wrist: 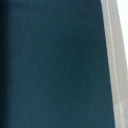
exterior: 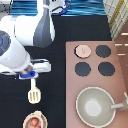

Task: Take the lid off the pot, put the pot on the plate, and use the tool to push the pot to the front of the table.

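The gripper (exterior: 31, 75) hangs at left-centre, holding the tool (exterior: 34, 94) by the handle, pot (exterior: 33, 121) already plated.

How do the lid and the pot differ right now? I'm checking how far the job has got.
The lid lies on the stove counter, knob up; the pot sits uncovered on the plate, on the table at the exterior view's bottom. The lid is a flat disc; the pot is hollow, reddish-brown inside. Both are pale pink. The gripper holds the tool.
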Controlling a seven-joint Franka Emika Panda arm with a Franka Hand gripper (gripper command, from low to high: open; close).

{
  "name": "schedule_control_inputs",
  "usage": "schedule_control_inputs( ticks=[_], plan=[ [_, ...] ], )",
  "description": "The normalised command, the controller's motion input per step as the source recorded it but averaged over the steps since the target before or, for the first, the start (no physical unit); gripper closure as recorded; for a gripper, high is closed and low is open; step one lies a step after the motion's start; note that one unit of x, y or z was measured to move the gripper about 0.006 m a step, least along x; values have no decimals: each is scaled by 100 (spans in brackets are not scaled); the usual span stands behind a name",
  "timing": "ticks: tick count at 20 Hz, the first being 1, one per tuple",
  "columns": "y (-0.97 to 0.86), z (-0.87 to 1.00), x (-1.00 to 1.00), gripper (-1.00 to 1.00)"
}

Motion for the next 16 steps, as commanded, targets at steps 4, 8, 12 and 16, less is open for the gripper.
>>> schedule_control_inputs(
  ticks=[4,8,12,16],
  plan=[
    [0,20,-100,100],
    [0,9,-100,100],
    [0,-15,-100,100],
    [10,-65,-100,100]
  ],
)
